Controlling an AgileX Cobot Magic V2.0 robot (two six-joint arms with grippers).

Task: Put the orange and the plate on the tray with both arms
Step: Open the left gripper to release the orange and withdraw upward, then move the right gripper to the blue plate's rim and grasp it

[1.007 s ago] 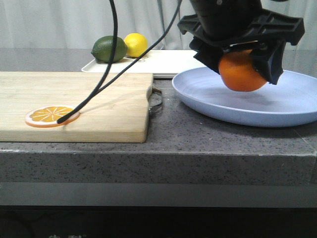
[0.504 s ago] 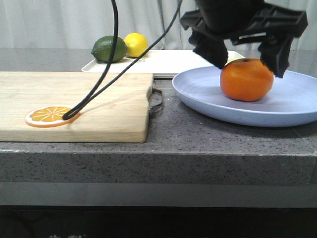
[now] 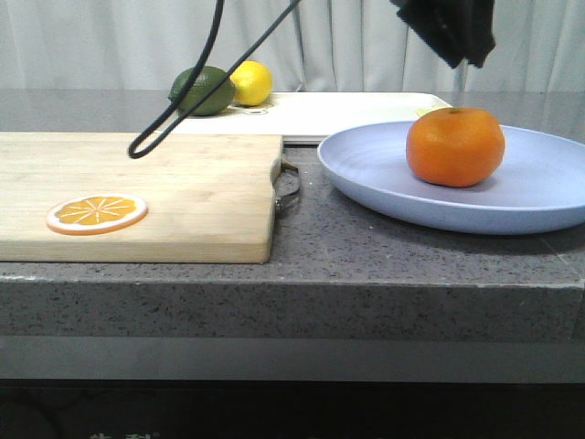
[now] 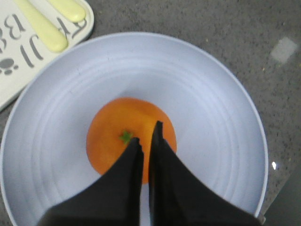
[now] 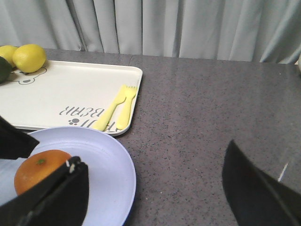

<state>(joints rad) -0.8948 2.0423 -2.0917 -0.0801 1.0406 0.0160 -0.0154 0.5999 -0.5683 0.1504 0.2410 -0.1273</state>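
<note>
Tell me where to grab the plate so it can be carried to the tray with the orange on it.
Grip the plate at its bare rim on the side nearest the right gripper, coming in low from the side. The orange sits mid-plate, so keep it level for the tray.

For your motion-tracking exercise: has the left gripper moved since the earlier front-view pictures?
Yes. The left gripper has risen away from the orange, which sits on the plate.
</note>
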